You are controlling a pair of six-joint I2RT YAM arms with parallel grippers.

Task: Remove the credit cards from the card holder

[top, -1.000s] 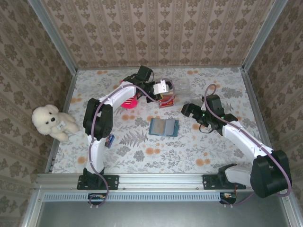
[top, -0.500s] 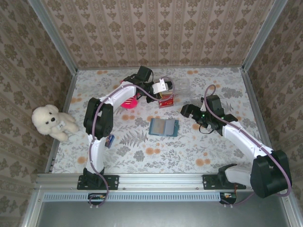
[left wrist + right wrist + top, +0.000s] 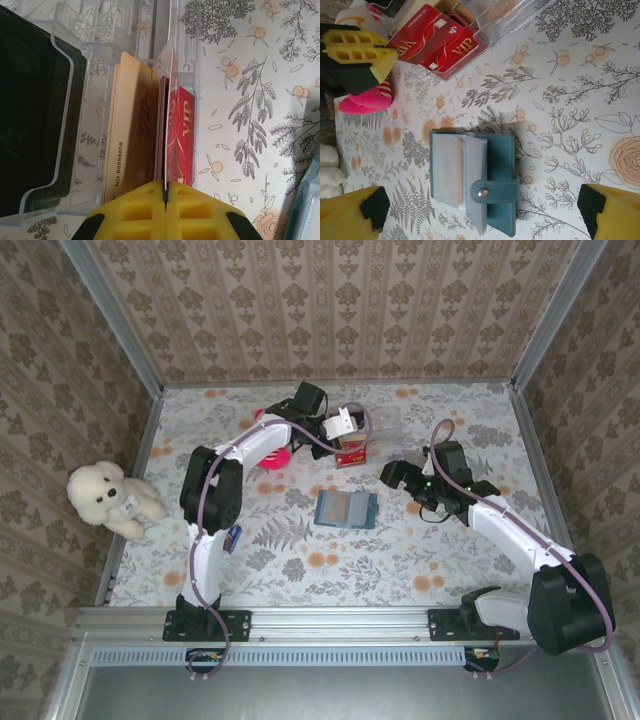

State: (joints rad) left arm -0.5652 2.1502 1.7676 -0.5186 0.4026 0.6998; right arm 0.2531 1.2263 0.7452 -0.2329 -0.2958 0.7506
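My left gripper [image 3: 165,194] is clenched on the thin edge of a red credit card [image 3: 415,31]. It holds the card on edge at the clear tray [image 3: 65,125], at the far middle of the worktop [image 3: 450,550]. More credit cards [image 3: 132,130], gold and red, stand in the tray's slots.

To do this step well, I judge I should lower the card straight down, parallel to the divider, and let go only once it is seated.

My right gripper [image 3: 480,210] hangs spread wide to the right of the card holder [image 3: 495,150]. The holder lies open near the centre, apart from the tray. A pale orange card seems to remain behind one clear sleeve.

The worktop has a floral print, and walls with patterned wallpaper enclose it. A white plush dog [image 3: 105,498] sits at the left edge.
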